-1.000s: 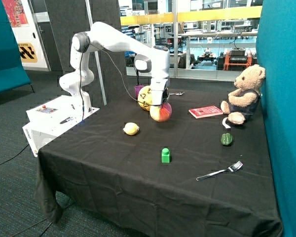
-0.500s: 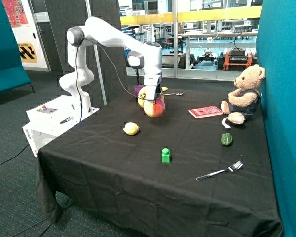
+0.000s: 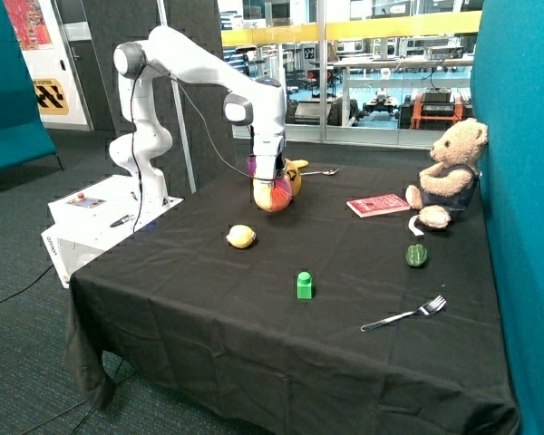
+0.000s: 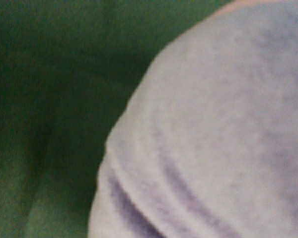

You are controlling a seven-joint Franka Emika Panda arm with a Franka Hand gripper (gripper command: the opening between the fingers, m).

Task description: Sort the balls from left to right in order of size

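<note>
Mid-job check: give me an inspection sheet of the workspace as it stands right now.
Surface: table under a black cloth.
Job's things: multicoloured ball held by the gripper; large yellow ball behind it; lemon alone, nearer the front.
Clutter: green block, fork, green pepper-like object, red book, teddy bear, spoon.
Grippers: shut on the multicoloured ball.
Cables: one along the arm.
Surroundings: teal partition, glass wall.

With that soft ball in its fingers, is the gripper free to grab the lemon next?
Probably not yet. The gripper is shut on the pink-orange ball, so it must put that down first. The lemon itself lies in the open on the tablecloth, nothing beside it.
</note>
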